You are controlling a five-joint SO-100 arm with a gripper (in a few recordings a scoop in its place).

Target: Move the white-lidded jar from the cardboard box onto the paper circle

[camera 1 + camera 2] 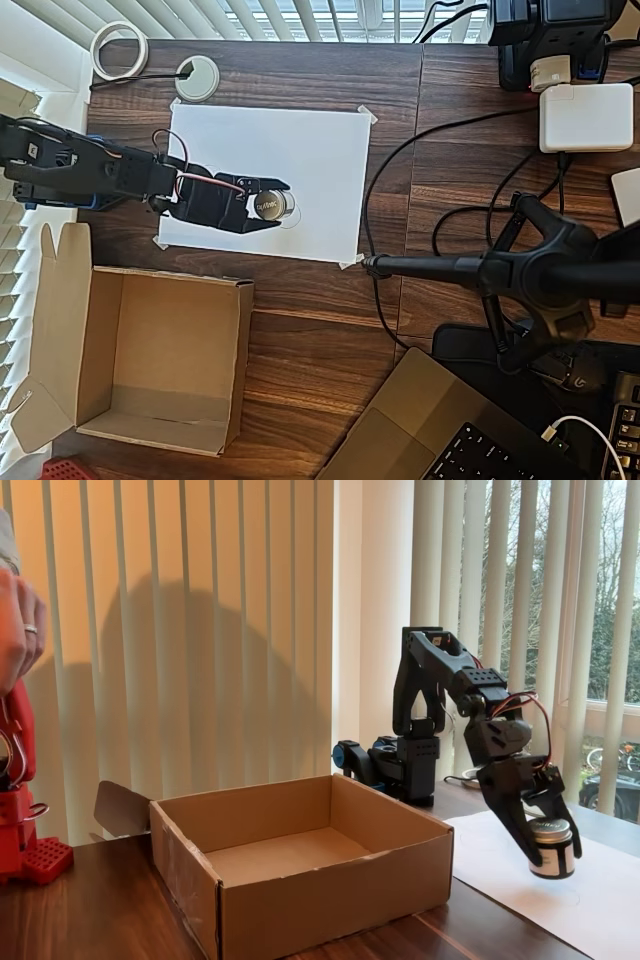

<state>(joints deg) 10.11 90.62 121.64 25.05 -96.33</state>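
Observation:
My black gripper is shut on the white-lidded jar, holding it by its sides over the lower middle of the white taped sheet. In the fixed view the jar hangs upright between the fingers, at or just above the sheet; I cannot tell whether it touches. A faint pencil arc of the paper circle peeks out right beside the jar. The cardboard box stands open and empty at the lower left, apart from the gripper.
A roll of white tape and a white grommet lie behind the sheet. A black camera stand and cables sit to the right. A laptop and a white charger crowd the right side.

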